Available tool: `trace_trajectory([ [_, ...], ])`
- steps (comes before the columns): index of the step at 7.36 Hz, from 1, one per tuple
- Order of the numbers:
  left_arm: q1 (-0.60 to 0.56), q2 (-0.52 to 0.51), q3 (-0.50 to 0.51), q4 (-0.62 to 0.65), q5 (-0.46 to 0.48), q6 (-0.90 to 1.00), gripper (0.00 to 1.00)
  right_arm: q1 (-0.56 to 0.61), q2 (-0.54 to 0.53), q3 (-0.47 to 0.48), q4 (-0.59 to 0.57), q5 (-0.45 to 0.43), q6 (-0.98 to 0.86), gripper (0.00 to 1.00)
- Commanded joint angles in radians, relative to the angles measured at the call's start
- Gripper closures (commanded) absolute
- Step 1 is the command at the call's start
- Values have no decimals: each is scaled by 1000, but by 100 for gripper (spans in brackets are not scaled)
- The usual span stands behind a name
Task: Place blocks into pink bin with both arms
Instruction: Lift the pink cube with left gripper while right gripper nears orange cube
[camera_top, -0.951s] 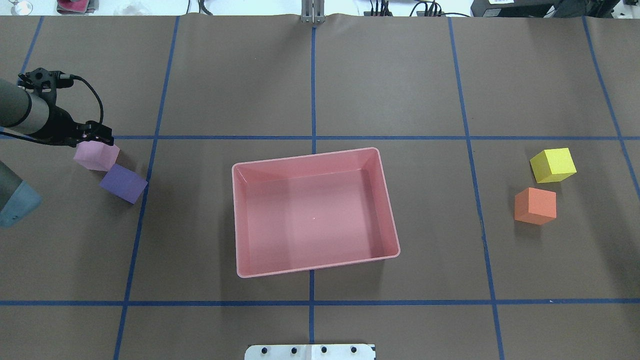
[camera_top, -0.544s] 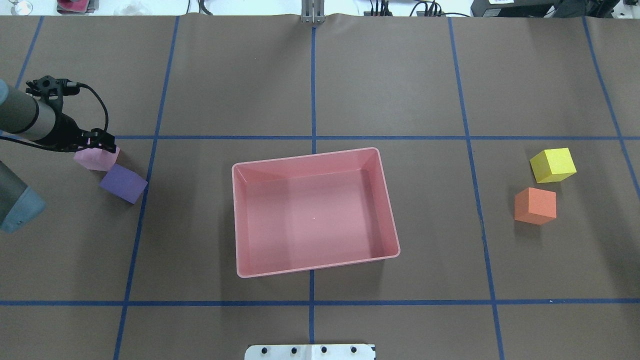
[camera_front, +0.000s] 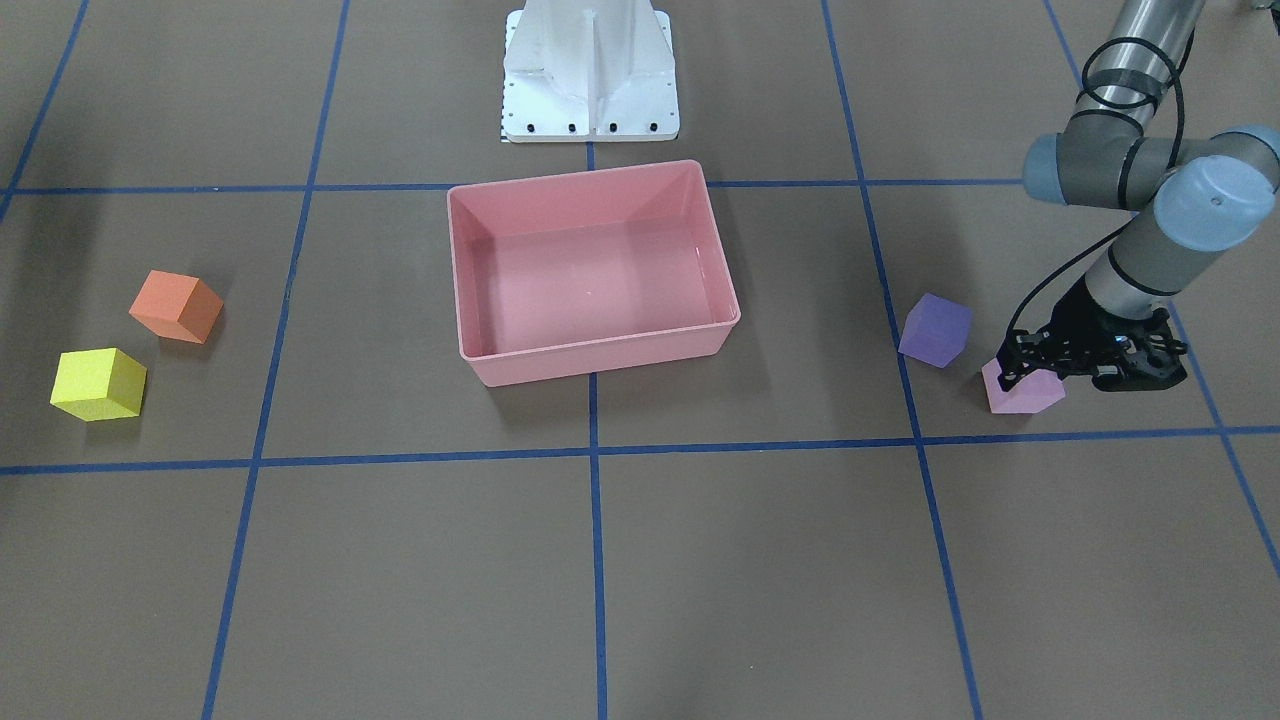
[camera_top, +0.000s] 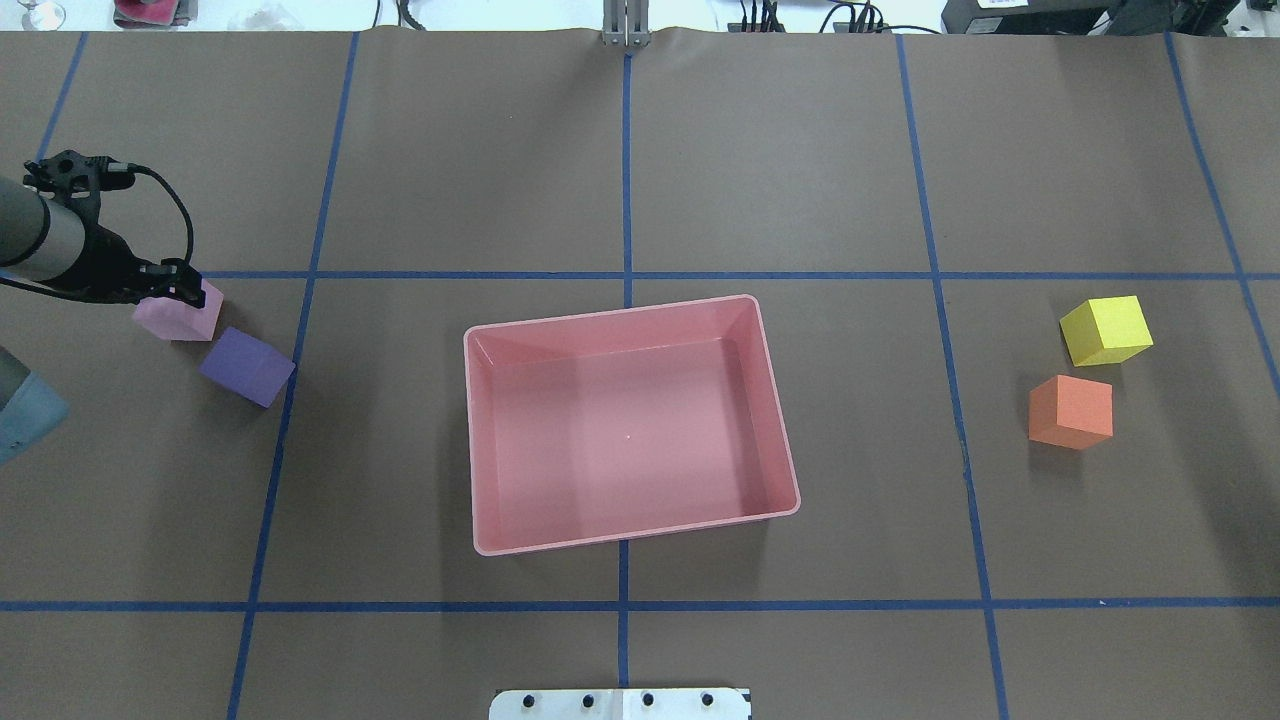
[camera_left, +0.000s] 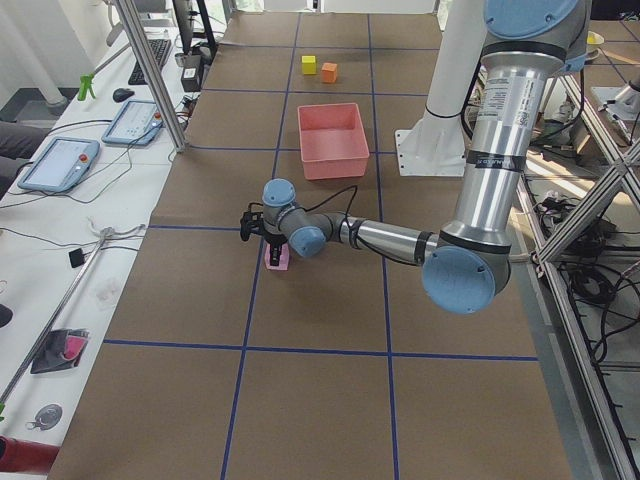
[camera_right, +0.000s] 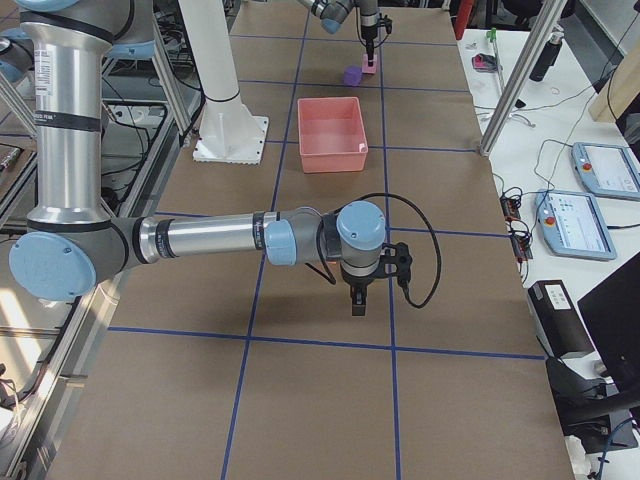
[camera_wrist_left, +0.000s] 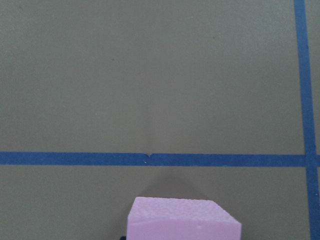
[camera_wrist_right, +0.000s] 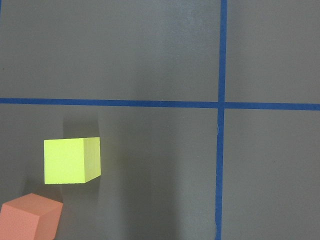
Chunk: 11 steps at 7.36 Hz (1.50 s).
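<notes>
The pink bin (camera_top: 630, 430) (camera_front: 590, 280) stands empty at the table's middle. My left gripper (camera_top: 178, 288) (camera_front: 1030, 368) is down at the table's left end, shut on the light pink block (camera_top: 172, 320) (camera_front: 1025, 393) (camera_wrist_left: 182, 220), low over the table or on it. The purple block (camera_top: 247, 367) (camera_front: 935, 330) lies just beside it. The yellow block (camera_top: 1106, 330) (camera_wrist_right: 70, 161) and the orange block (camera_top: 1071, 411) (camera_wrist_right: 30, 217) lie at the right end. My right gripper (camera_right: 357, 305) hangs above the table there; I cannot tell if it is open.
The white robot base (camera_front: 590, 70) stands behind the bin. Blue tape lines (camera_top: 627, 275) grid the brown table cover. Side benches hold tablets (camera_left: 60, 165) and a metal post (camera_right: 520, 75) beyond the table's edge.
My left gripper and the light pink block have shifted a little to the left, away from the purple block. Nothing else has moved.
</notes>
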Motion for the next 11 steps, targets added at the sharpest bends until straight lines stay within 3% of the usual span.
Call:
trace_trajectory([
  [1,-73,-5,-46,88,-89,3,100,-31,46,31,-5,28,90,0],
  [3,-122,-71,-149,288,-128,3,100,-190,92,105,-2,16,272,0],
  [5,-124,-166,-278,546,-125,0,100,-394,174,146,16,-124,504,0],
  [6,-122,-224,-319,641,-123,-18,100,-477,169,142,94,-207,585,0],
  [7,-119,-287,-343,706,-123,-80,100,-562,159,142,190,-296,717,0],
  [8,-112,-345,-347,748,-123,-139,100,-620,153,137,218,-314,780,0],
  [11,-32,-442,-346,768,-110,-314,100,-627,30,137,226,-309,770,0],
])
